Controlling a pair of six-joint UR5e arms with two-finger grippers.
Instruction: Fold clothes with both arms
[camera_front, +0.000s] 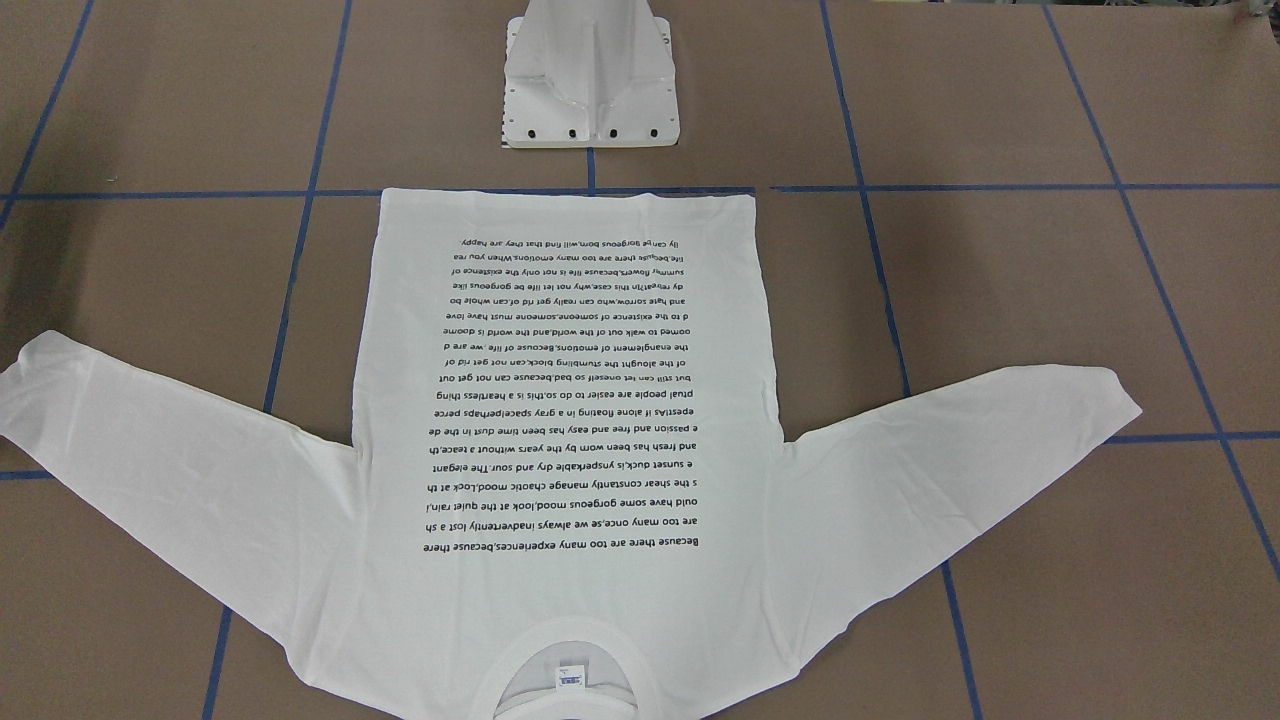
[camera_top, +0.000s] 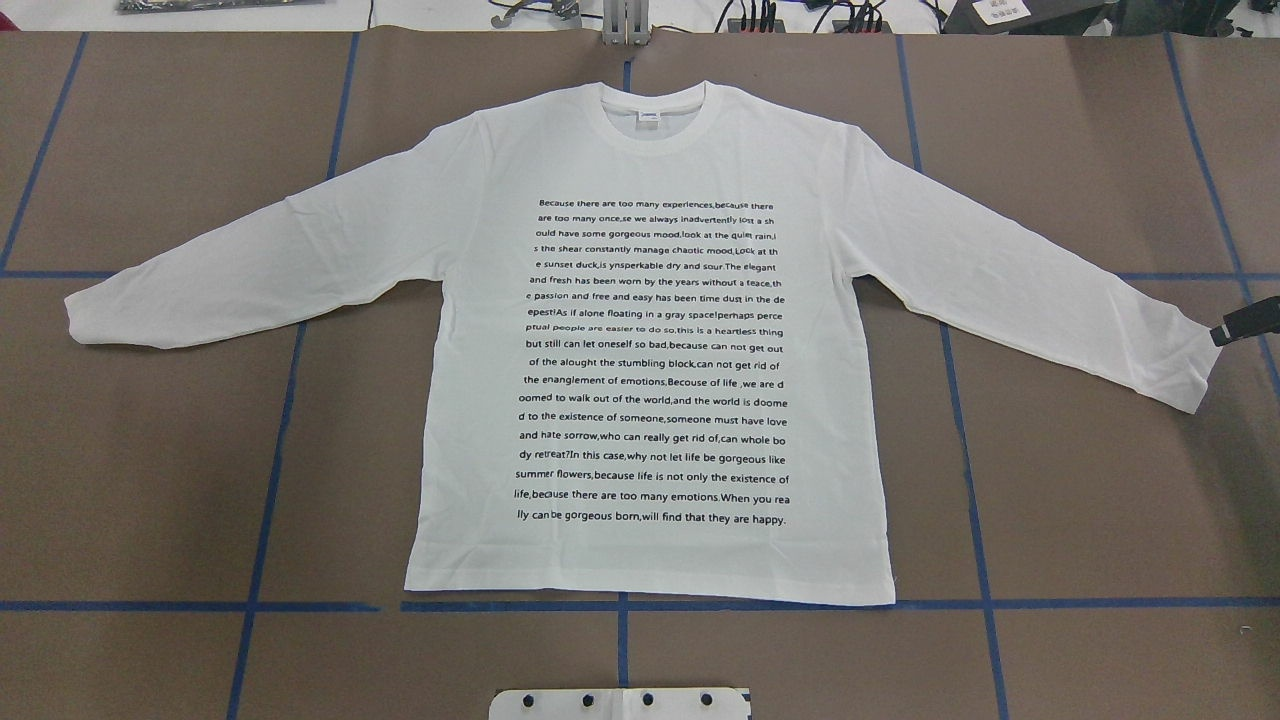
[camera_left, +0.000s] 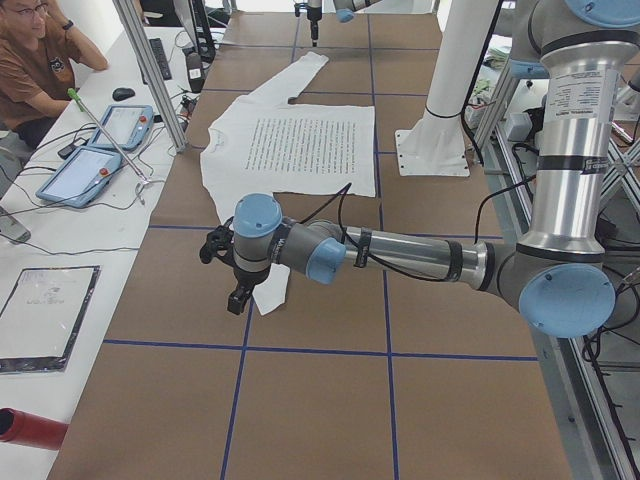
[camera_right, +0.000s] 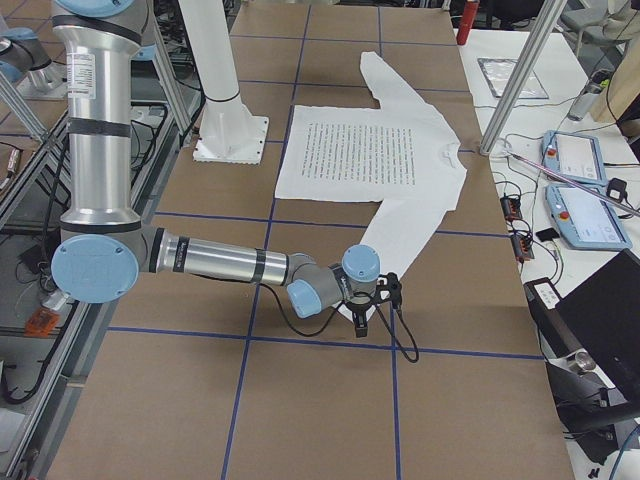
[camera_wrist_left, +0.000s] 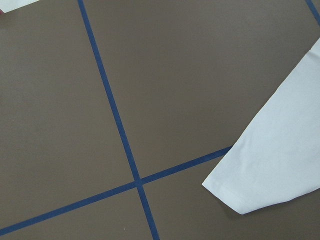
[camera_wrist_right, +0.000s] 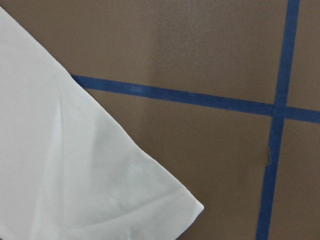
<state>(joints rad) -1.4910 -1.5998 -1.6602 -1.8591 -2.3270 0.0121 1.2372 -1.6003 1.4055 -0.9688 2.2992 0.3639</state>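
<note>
The white long-sleeved T-shirt (camera_top: 650, 350) lies flat on the brown table with its black text block up, both sleeves spread and the collar (camera_top: 655, 115) away from the robot. In the exterior left view my left gripper (camera_left: 238, 296) hangs right over the left sleeve cuff (camera_left: 272, 292); it is open. My right gripper (camera_right: 362, 322) sits at the right sleeve cuff (camera_top: 1190, 370). Only a black tip of it (camera_top: 1245, 322) shows in the overhead view, but the gripper is open. Each wrist view shows a cuff (camera_wrist_left: 275, 170) (camera_wrist_right: 75, 165) and no fingers.
The white pedestal base (camera_front: 590, 90) stands just beyond the shirt's hem. Blue tape lines (camera_top: 620, 606) grid the table. A seated person (camera_left: 40, 60), two tablets (camera_left: 100, 150) and metal posts (camera_left: 150, 70) line the far side. A red cylinder (camera_left: 30, 428) lies on the side table.
</note>
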